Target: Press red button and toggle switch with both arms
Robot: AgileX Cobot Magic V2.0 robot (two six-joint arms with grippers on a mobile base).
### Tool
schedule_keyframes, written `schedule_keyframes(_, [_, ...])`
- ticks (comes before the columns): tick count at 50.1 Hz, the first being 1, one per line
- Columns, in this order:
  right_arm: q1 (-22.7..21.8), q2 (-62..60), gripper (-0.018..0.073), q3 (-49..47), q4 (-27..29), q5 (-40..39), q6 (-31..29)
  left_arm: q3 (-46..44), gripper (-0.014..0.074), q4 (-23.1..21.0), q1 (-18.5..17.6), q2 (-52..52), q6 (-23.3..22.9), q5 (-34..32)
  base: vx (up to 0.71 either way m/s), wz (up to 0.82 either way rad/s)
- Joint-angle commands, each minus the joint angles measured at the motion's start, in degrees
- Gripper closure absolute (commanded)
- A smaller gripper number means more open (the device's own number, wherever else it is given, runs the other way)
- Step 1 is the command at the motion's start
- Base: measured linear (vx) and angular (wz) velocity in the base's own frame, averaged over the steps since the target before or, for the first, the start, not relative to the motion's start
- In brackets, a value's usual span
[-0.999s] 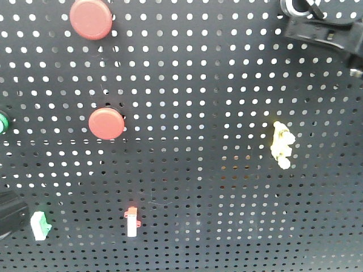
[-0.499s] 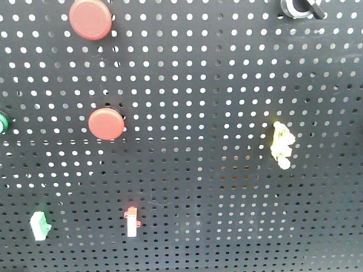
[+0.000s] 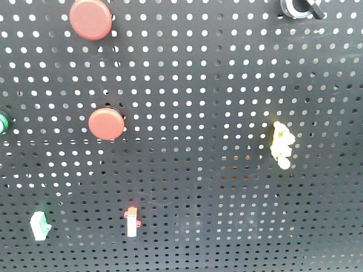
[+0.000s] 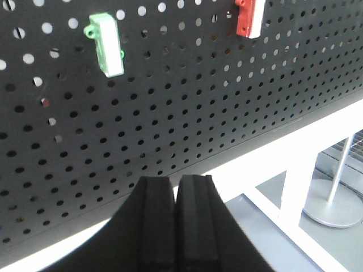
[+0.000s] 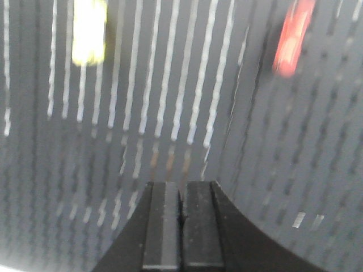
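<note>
Two round red buttons are mounted on the black pegboard (image 3: 227,85), one at the top left (image 3: 90,18) and one lower (image 3: 106,123). A small red-and-white switch (image 3: 131,221) and a green-and-white switch (image 3: 39,225) sit near the bottom. Neither gripper shows in the front view. My left gripper (image 4: 176,184) is shut and empty, back from the board's lower edge, with the green switch (image 4: 105,44) and red switch (image 4: 251,17) above it. My right gripper (image 5: 181,187) is shut and empty, facing the board in a blurred view with a yellow shape (image 5: 89,31) and a red shape (image 5: 292,37).
A yellow fitting (image 3: 282,144) sits at the right of the board, a black knob (image 3: 300,8) at the top right and a green button (image 3: 3,122) at the left edge. A white frame (image 4: 295,141) runs below the board.
A second ago a black arm part showed at the front view's top right and another at its lower left. Both have left that view, and nothing on the board has moved.
</note>
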Motion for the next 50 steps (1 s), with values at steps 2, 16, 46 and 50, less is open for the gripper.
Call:
schedule_keyframes(2, [-0.5, 0.4, 0.0562, 0.8, 2.9, 0.1, 1.3, -1.6, 0.0594, -1.1, 0.1, 0.3, -0.6, -3.0, 0.00, 0.00])
schedule_keyframes(16, [-0.5, 0.4, 0.0562, 3.9, 3.1, 0.6, 1.3, -1.6, 0.0594, -1.1, 0.1, 0.3, -0.6, -3.0, 0.00, 0.00])
schedule_keyframes(46, [-0.5, 0.4, 0.0562, 4.3, 3.1, 0.6, 1.3, 16.2, 0.0594, 30.5, 8.9, -20.0, -33.9, -16.1, 0.00, 0.00])
schedule_keyframes(50, [-0.5, 0.4, 0.0562, 4.3, 3.1, 0.6, 1.3, 15.9, 0.0594, 32.2, 10.7, -22.5, -34.1, -12.2, 0.00, 0.00])
